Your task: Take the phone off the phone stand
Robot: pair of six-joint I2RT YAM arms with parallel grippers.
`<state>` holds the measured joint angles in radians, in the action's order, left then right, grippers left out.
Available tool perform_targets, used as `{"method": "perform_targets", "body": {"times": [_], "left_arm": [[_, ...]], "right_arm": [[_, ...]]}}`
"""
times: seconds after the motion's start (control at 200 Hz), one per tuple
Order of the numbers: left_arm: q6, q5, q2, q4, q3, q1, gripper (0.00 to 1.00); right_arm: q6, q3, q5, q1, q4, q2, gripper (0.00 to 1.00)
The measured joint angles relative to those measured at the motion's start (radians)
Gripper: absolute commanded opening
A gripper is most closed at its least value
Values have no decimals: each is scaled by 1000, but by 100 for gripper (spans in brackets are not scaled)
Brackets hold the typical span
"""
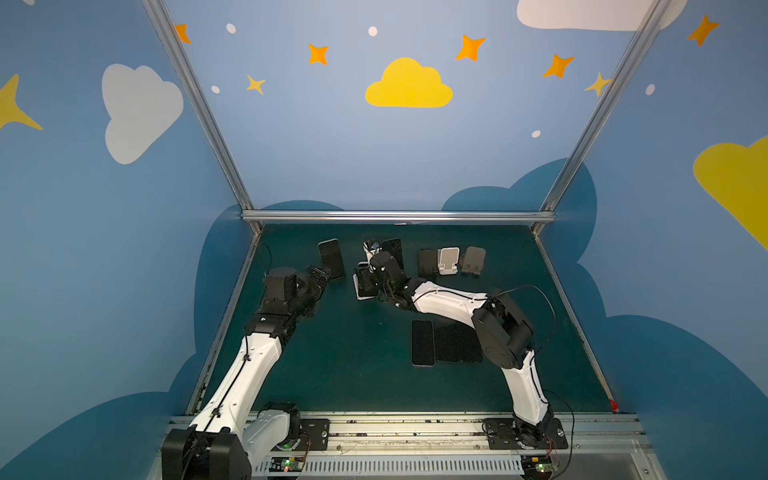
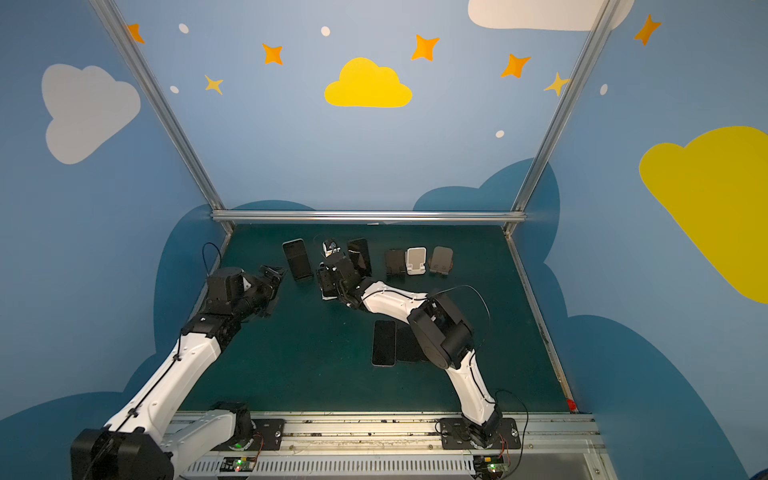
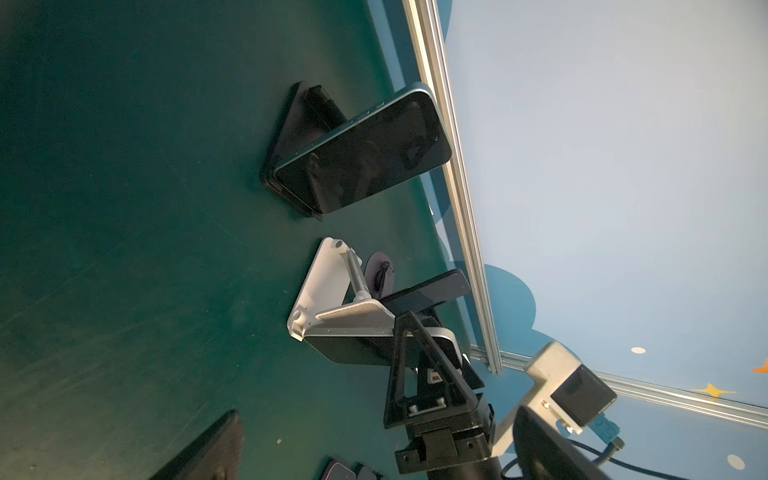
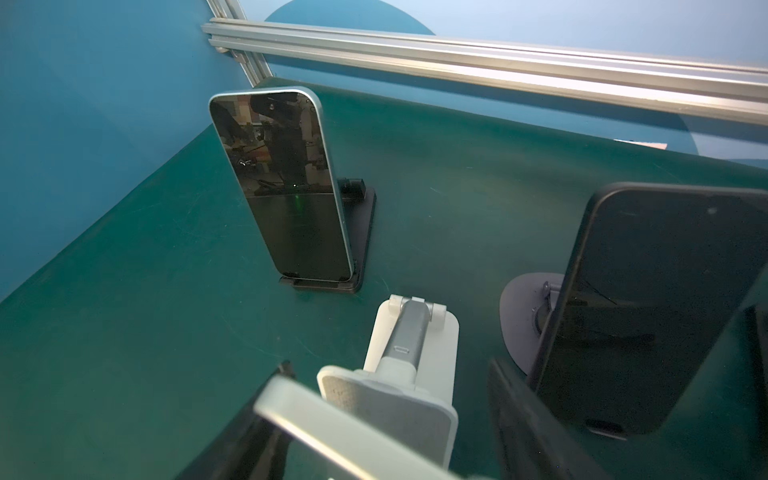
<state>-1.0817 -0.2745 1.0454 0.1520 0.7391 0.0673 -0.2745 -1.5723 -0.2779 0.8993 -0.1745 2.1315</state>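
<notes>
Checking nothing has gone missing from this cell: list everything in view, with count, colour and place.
black-stand phone: one, dark screen, pale rim, back left.
white-stand phone: one, dark, silver rim, back middle.
grey-stand phone: one, black, just right of it.
flat phones: two, dark, side by side mid-table, one partly under the right arm.
empty stands: three, dark, white, grey-brown, back right.
mat: one, green, covering the table.
left gripper: one, black, jaws open, beside the black-stand phone.
right gripper: one, black, jaws astride the white-stand phone.
</notes>
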Motion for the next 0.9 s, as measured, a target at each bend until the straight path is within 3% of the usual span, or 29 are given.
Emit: {"method": "perform_targets", "body": {"times": [0.626, 0.896], "left_arm": [[0, -2, 1, -7, 0, 0, 100], [0, -3, 2, -8, 0, 0, 100]], "right_arm": [[10, 14, 11, -2, 2, -68, 68], [-19, -74, 45, -20, 22, 1, 67]]}}
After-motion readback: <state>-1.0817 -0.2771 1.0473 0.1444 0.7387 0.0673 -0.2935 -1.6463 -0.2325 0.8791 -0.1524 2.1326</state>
